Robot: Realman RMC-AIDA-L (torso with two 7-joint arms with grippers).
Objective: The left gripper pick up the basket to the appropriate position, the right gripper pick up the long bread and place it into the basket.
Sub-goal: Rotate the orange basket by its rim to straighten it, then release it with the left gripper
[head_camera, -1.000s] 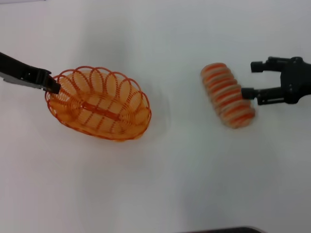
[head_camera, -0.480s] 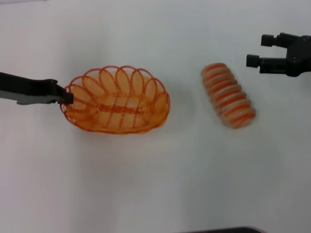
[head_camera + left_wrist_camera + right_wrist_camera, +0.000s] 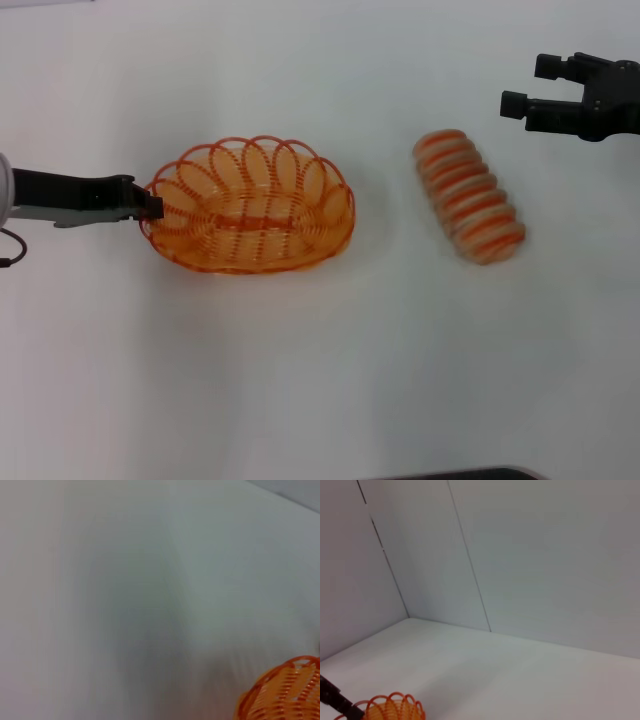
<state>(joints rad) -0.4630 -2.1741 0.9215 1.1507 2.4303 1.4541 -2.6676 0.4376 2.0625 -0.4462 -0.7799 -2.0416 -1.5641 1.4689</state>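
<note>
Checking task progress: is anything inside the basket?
Nothing: the basket shows only its wire floor. The long bread lies on the table beside it. The left gripper holds the rim; the right gripper hovers open.

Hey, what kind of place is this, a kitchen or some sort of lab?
Probably a lab test bench: a bare white table, plain panelled walls, and only an orange basket and a bread loaf as props.

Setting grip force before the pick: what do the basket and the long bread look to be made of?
Basket: thin orange wire, probably coated metal or plastic; the table shows through its open loops. Long bread: tan ribbed loaf with orange stripes, matte; likely a soft foam or plastic replica, though real bread can't be ruled out.
</note>
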